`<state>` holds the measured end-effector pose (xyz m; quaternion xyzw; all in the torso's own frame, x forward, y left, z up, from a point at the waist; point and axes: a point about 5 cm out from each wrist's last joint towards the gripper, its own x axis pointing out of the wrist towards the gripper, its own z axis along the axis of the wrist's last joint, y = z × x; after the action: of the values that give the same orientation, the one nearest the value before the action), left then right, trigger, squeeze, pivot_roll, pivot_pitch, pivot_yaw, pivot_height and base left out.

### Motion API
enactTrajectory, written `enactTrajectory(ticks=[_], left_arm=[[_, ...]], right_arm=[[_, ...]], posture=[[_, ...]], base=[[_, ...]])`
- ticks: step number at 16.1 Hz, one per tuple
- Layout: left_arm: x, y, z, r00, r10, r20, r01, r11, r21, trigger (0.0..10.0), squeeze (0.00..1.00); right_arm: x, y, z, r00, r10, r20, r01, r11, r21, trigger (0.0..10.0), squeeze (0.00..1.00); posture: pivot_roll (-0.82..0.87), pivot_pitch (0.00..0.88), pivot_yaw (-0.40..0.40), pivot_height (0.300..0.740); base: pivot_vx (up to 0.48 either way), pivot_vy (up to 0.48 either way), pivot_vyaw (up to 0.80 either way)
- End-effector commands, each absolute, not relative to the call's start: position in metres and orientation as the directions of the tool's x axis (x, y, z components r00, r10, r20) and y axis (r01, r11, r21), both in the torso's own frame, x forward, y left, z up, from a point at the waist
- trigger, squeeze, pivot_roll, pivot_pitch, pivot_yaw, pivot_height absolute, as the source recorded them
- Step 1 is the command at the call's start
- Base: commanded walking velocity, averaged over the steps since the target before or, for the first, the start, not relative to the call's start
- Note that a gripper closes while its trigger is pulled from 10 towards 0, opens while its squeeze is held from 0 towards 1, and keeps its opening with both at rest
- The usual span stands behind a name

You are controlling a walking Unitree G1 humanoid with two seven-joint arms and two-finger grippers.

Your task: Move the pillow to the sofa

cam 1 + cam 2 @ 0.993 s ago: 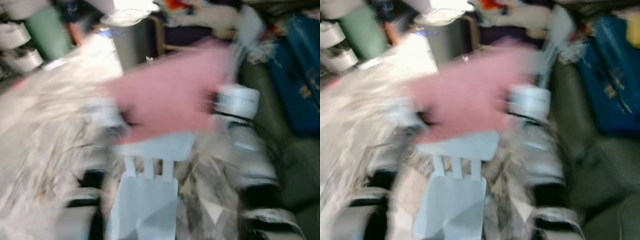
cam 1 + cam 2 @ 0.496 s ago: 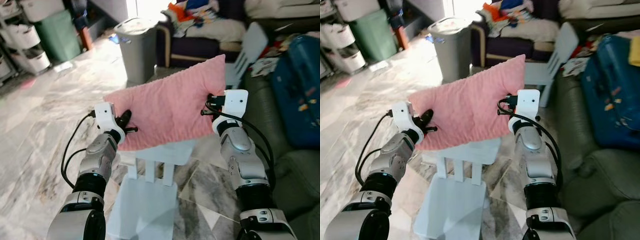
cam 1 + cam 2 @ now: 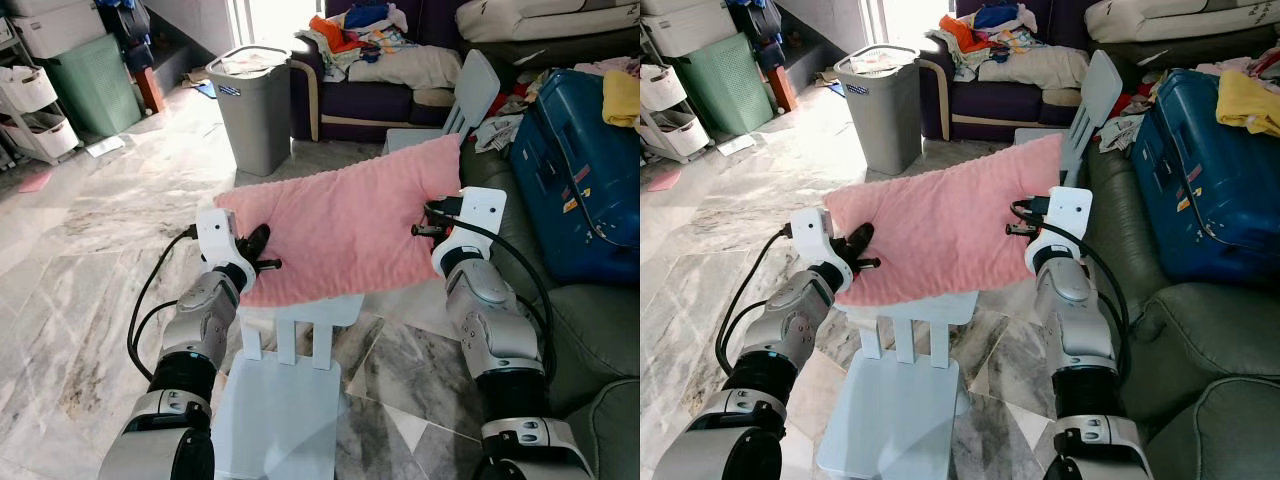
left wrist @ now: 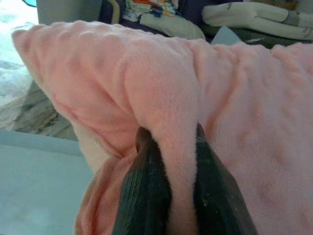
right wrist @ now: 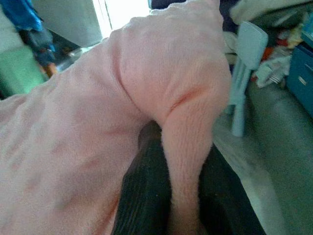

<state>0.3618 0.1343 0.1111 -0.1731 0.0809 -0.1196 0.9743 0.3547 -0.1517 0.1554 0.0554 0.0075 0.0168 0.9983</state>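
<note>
Marble flooring was spread beneath the scene, with a dark green sofa seen along the robot's right. A pink plush pillow was held in the air between both arms, above the back of a pale blue child's chair. The left gripper was clamped on a fold at the pillow's left edge, and the right gripper was clamped on a fold at its right edge.

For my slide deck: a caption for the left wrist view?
Left gripper shut on a fold of the pink pillow.
</note>
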Motion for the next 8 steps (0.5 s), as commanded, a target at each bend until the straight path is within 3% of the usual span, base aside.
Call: enactTrajectory(ticks=[1, 5, 8], left_arm=[[0.363, 0.132, 0.119, 0.959, -0.270, -0.085, 0.223, 0.906, -0.360, 10.0, 0.00], [0.359, 0.128, 0.115, 0.955, -0.282, -0.095, 0.230, 0.901, -0.367, 10.0, 0.00], [0.358, 0.129, 0.115, 0.953, -0.285, -0.099, 0.231, 0.901, -0.367, 10.0, 0.00]], right_arm=[[0.353, -0.147, 0.161, 0.997, 0.074, 0.019, -0.076, 0.985, 0.152, 10.0, 0.00], [0.346, -0.137, 0.157, 0.983, 0.178, -0.038, -0.171, 0.975, 0.142, 10.0, 0.00], [0.346, -0.148, 0.150, 0.989, 0.129, -0.069, -0.113, 0.975, 0.190, 10.0, 0.00]], posture=[[-0.08, 0.000, 0.032, 0.740], [-0.09, 0.000, 0.028, 0.740], [-0.09, 0.000, 0.028, 0.740]], base=[[0.000, 0.000, 0.00], [0.000, 0.000, 0.00], [-0.091, 0.000, 0.00]])
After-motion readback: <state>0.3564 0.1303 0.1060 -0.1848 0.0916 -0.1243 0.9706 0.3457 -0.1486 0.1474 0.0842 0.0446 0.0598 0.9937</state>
